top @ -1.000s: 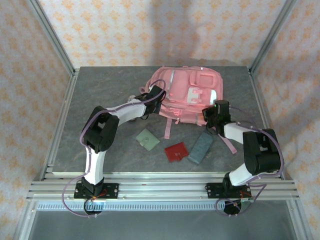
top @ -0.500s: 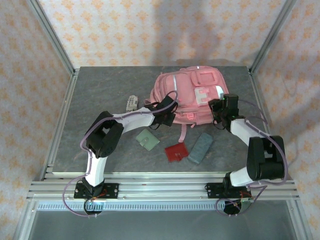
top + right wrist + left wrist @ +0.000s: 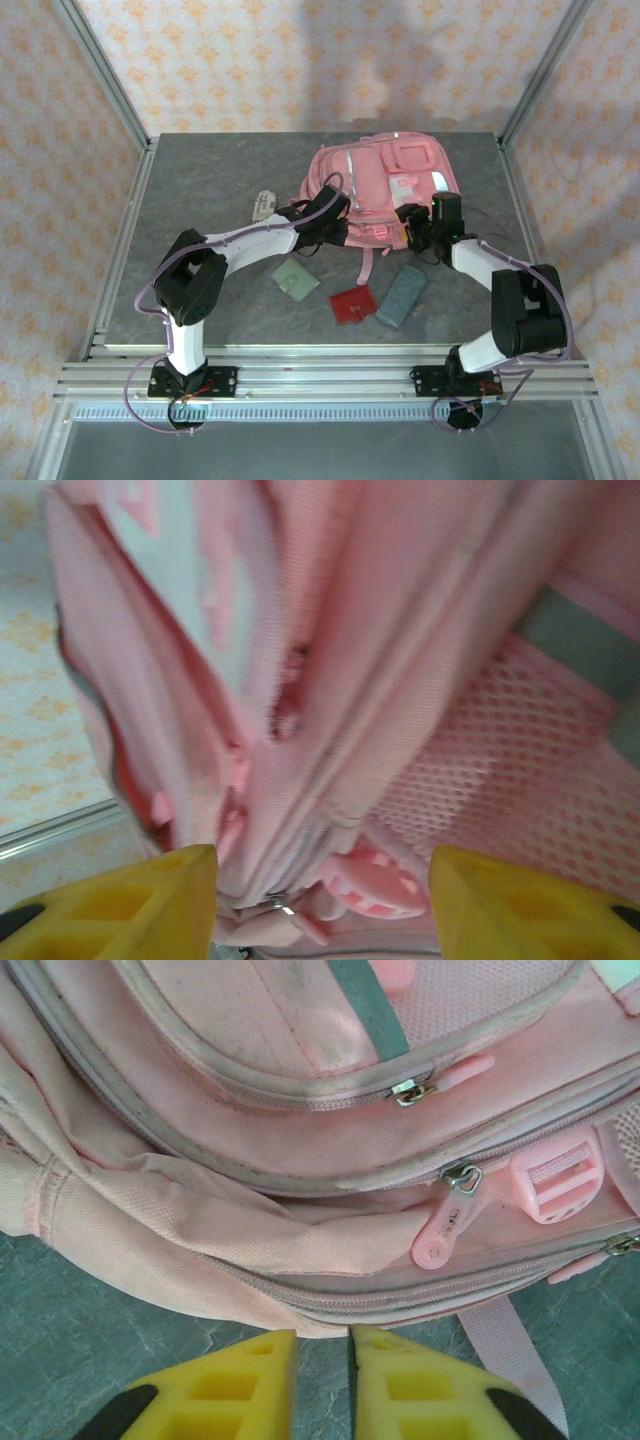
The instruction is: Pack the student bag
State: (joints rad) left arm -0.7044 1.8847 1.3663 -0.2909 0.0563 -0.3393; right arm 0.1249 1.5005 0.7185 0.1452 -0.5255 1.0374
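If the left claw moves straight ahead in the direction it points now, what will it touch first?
Probably the bulging lower edge of the pink backpack, directly ahead of the left claw; depth is uncertain.

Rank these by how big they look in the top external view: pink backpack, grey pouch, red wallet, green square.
1. pink backpack, by far the largest
2. grey pouch, narrowly
3. red wallet and green square look alike, so they are not ranked.
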